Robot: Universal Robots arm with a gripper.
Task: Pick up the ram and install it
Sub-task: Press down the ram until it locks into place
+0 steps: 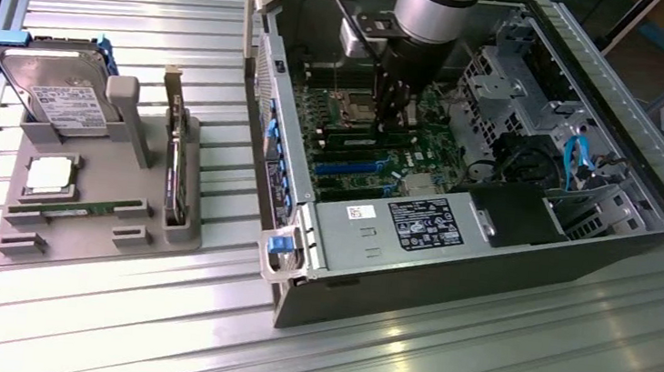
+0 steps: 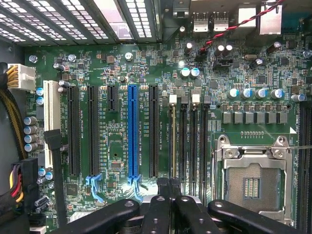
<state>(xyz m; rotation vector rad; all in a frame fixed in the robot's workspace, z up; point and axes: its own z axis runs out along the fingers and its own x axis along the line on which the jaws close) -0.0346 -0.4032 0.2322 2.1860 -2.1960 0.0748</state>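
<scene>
The ram (image 1: 68, 208), a thin green stick, is in a memory slot on the motherboard; another lies flat in a slot near the front of the grey holder (image 1: 96, 238), on the exterior view's left. My gripper (image 1: 390, 117) is at the first one, reaching down inside the open computer case (image 1: 339, 242) just above the motherboard. In the wrist view the gripper (image 2: 169, 189) hangs with its black fingers pressed together and nothing between them. It sits at the end of the row of black memory slots (image 2: 187, 141), one of which holds the ram.
The holder also carries a silver hard drive (image 1: 55, 91) in a blue-tabbed frame, an upright expansion card (image 1: 173, 162) and a processor chip (image 1: 51, 174). The processor socket (image 2: 251, 183) stands open beside the memory slots. Case walls, the drive cage (image 1: 506, 84) and cables surround the arm.
</scene>
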